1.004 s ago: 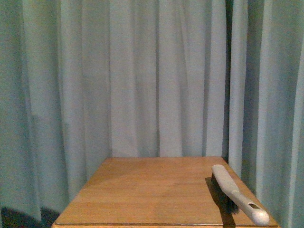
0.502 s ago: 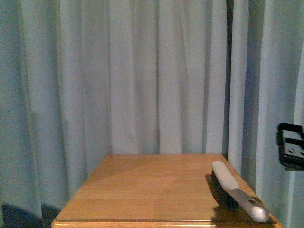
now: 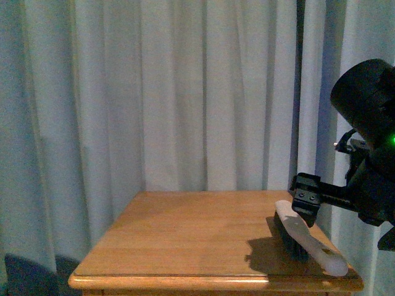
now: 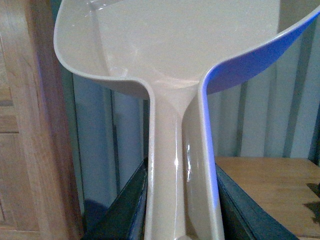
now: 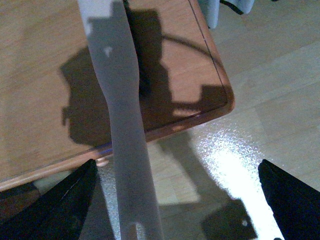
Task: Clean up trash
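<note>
My right arm has swung into the front view since half a second ago, when only the right claw [image 3: 307, 198] showed, at the picture's edge and well apart from the brush [image 3: 305, 237]. Now that claw hangs over the near end of the brush's pale handle; I cannot tell whether it touches. The brush itself has not shifted.

The brush lies on the wooden worktop [image 3: 185, 240], dark bristles down, its pale handle pointing toward me and ending at the worktop's near corner. My arm's shadow falls on the wood just beside the brush, on the side away from the arm.

In the right wrist view my two dark fingers [image 5: 60, 205] stand spread wide, one to each side of the brush handle and both well clear of it, so this claw is open and holds nothing. Pale floor [image 5: 280, 90] shows past the worktop corner by the handle.

My left claw [image 4: 182, 215] is closed on the handle of a beige dustpan [image 4: 170, 45], a dark finger pressed against each side.

A pale curtain [image 3: 185, 92] hangs behind the brush. No view shows the trash.
</note>
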`<state>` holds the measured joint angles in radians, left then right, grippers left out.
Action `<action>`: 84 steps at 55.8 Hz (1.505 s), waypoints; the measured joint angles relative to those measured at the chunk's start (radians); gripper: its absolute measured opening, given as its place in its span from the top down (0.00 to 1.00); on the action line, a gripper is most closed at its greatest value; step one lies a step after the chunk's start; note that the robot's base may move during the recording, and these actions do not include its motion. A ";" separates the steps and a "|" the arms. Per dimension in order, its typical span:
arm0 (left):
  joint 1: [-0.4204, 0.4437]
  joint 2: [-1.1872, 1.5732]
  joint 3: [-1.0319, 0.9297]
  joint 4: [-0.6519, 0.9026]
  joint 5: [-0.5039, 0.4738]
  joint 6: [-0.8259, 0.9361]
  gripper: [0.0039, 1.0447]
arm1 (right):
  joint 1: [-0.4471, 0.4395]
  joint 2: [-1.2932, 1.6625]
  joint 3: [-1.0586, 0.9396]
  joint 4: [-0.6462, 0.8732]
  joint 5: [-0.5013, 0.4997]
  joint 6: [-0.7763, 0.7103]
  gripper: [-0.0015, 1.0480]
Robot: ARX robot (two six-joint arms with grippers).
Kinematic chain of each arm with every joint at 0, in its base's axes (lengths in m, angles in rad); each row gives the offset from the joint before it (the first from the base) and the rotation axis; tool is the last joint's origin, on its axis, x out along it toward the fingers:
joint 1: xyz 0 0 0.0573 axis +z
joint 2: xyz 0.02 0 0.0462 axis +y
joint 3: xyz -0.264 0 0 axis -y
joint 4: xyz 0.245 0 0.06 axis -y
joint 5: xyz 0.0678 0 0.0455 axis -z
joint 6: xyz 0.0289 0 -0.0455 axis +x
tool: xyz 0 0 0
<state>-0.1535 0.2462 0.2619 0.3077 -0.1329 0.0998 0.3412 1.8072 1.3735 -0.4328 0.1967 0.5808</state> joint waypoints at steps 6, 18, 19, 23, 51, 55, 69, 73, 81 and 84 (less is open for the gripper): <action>0.000 0.000 0.000 0.000 0.000 0.000 0.73 | 0.006 0.043 0.035 -0.003 -0.008 0.008 0.07; 0.000 0.000 0.000 0.000 0.000 0.000 0.73 | 0.037 0.123 0.076 -0.008 -0.021 0.027 0.07; 0.000 0.000 0.000 0.000 0.000 0.000 0.73 | 0.039 0.128 0.079 -0.008 -0.022 0.028 0.07; 0.000 0.000 0.000 0.000 0.000 0.000 0.73 | 0.041 0.141 0.088 -0.008 -0.023 0.033 0.07; 0.000 0.000 0.000 0.000 0.000 0.000 0.73 | 0.045 0.180 0.108 -0.021 -0.024 0.047 0.37; 0.000 0.000 0.000 0.000 0.000 0.000 0.73 | 0.046 0.182 0.108 -0.021 -0.024 0.047 0.48; 0.000 0.000 0.000 0.000 0.000 0.000 0.73 | 0.046 0.182 0.108 -0.016 -0.006 0.031 0.81; 0.000 0.000 0.000 0.000 0.000 0.000 0.73 | 0.041 0.182 0.108 -0.003 -0.006 0.019 0.81; 0.000 0.000 0.000 0.000 0.000 0.000 0.73 | 0.037 0.156 0.078 0.047 0.034 -0.031 0.81; 0.000 0.000 0.000 0.000 0.000 0.000 0.73 | 0.037 0.105 0.019 0.126 0.104 -0.101 0.81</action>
<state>-0.1535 0.2462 0.2619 0.3073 -0.1329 0.0998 0.3786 1.9118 1.3930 -0.3065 0.3008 0.4797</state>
